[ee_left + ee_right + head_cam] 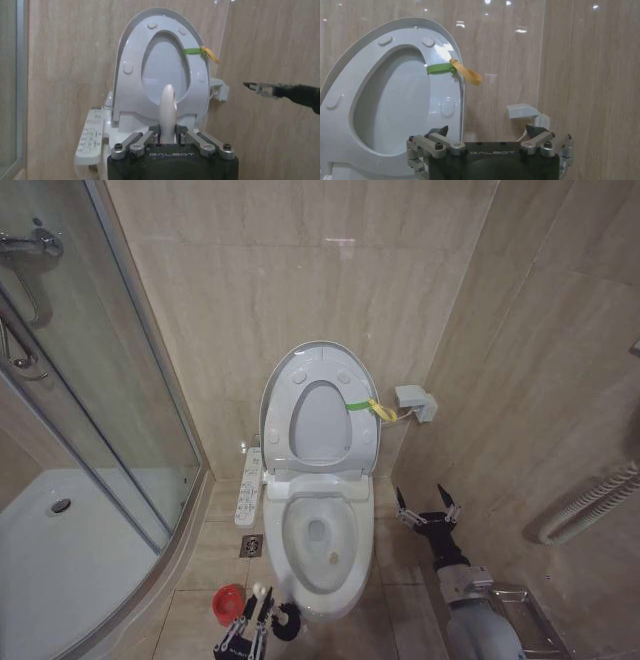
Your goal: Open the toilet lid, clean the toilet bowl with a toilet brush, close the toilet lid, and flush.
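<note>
A compact bathroom clad in glossy beige marble-look wall tiles (pixel 300 270), with ceiling lights reflecting off them. A curved glass shower enclosure (pixel 120 380) stands in one corner over a white shower tray (pixel 60 560) with a chrome drain. Beige floor tiles (pixel 200 580) hold a small square floor drain (pixel 250 546). A ribbed white hose (pixel 590 505) hangs on the opposite wall.
</note>
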You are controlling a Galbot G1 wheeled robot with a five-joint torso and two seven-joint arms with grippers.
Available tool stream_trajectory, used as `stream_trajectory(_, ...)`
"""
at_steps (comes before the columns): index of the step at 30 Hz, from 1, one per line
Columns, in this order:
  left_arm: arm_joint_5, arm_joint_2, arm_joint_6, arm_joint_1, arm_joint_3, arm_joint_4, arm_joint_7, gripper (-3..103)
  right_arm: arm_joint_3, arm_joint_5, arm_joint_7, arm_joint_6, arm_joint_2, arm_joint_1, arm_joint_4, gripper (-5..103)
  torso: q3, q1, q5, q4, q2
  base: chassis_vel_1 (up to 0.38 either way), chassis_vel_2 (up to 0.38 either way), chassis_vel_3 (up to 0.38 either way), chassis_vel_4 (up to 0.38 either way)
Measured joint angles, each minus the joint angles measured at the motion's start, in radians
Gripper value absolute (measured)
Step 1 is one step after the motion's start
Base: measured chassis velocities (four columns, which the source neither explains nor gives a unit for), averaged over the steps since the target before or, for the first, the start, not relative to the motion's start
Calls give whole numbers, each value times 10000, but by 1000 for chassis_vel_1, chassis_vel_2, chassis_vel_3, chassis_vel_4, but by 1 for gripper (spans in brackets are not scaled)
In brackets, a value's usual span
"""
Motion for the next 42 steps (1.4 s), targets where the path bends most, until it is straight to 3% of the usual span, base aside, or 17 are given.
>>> stream_trajectory(6, 500, 3, -265, 424, -233, -165, -161, 20, 0, 0, 0, 0, 0, 0, 0, 100, 0, 0, 0, 0, 0, 0, 0, 0, 0)
stream_trajectory(27, 1360, -153, -37, 1181, -602, -1850, -408, 19, 0, 0, 0, 0, 0, 0, 0, 100, 0, 0, 0, 0, 0, 0, 0, 0, 0)
stream_trajectory(36, 1330, -17, 213, 1109, -892, -2432, -425, 19, 0, 0, 0, 0, 0, 0, 0, 100, 0, 0, 0, 0, 0, 0, 0, 0, 0)
stream_trajectory(42, 657, 430, 542, 342, -1352, -2602, -164, 19, 0, 0, 0, 0, 0, 0, 0, 100, 1, 0, -2, 0, 0, 0, 0, 0, 0)
